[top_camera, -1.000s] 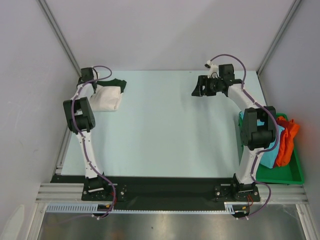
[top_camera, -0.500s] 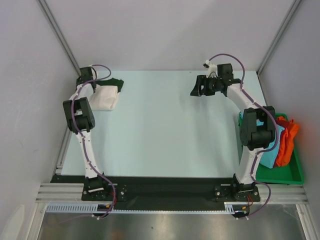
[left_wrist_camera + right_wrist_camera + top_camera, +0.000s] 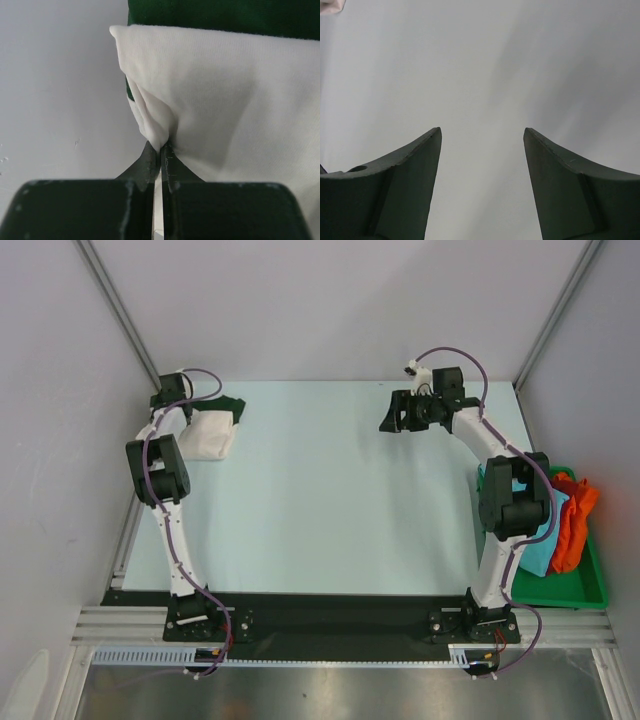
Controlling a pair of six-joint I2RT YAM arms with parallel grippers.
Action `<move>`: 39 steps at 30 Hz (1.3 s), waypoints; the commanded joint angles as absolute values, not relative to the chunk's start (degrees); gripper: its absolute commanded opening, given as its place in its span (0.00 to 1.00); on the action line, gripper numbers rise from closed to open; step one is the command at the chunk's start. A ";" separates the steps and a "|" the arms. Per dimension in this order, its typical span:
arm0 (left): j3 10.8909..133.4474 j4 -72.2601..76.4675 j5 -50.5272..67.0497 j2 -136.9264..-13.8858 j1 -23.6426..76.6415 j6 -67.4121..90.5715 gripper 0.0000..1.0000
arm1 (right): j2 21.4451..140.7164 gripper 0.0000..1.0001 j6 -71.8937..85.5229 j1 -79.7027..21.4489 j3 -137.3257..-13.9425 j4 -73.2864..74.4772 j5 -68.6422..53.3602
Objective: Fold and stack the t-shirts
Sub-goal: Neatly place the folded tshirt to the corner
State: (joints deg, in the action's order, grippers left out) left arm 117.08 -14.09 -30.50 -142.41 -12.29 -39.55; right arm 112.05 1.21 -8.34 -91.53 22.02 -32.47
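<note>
Since a second ago, your left tool (image 3: 161, 150) drags the cream t-shirt (image 3: 210, 436) further into the far-left corner.
It is pinched shut on a fold of that shirt, which lies against the green t-shirt (image 3: 233, 405) on the worktop (image 3: 330, 500); your right tool (image 3: 482, 131) hangs wide open, empty. Pull slowly and low so the stack stays square.

1. I work in a lab test cell: plain grey panels (image 3: 330, 300) wall it in on the left, far and right sides.
2. My left arm (image 3: 160, 475) and right arm (image 3: 512, 500) are bolted to a black plate (image 3: 330, 615) on aluminium rails (image 3: 120, 625) at the near edge.
3. The tabletop (image 3: 330, 500) is a plain pale sheet, and a green plastic bin (image 3: 575, 592) sits at the near right.
</note>
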 commanded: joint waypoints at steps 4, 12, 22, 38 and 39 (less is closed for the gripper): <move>118.47 -10.37 -33.57 -142.56 -13.27 -40.87 0.01 | 110.83 0.73 0.26 -8.79 -93.16 20.30 -31.73; 118.57 -9.76 -34.19 -142.56 -13.54 -40.52 0.00 | 110.30 0.73 0.18 -9.75 -92.29 20.13 -31.38; 118.83 -9.40 -34.37 -142.65 -14.15 -40.43 0.00 | 108.90 0.73 0.18 -10.20 -90.79 20.04 -31.03; 122.17 -10.28 -34.28 -145.46 -14.06 -38.06 0.00 | 108.72 0.73 -1.76 -11.95 -90.53 20.74 -29.88; 122.17 -10.20 -34.36 -145.63 -14.15 -37.88 0.00 | 108.72 0.73 -1.84 -12.13 -90.53 20.74 -29.80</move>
State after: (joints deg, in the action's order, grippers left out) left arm 119.00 -12.03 -32.88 -145.21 -13.45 -39.03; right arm 111.33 -0.23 -11.46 -89.84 21.56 -30.41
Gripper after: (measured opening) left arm 0.027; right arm 0.730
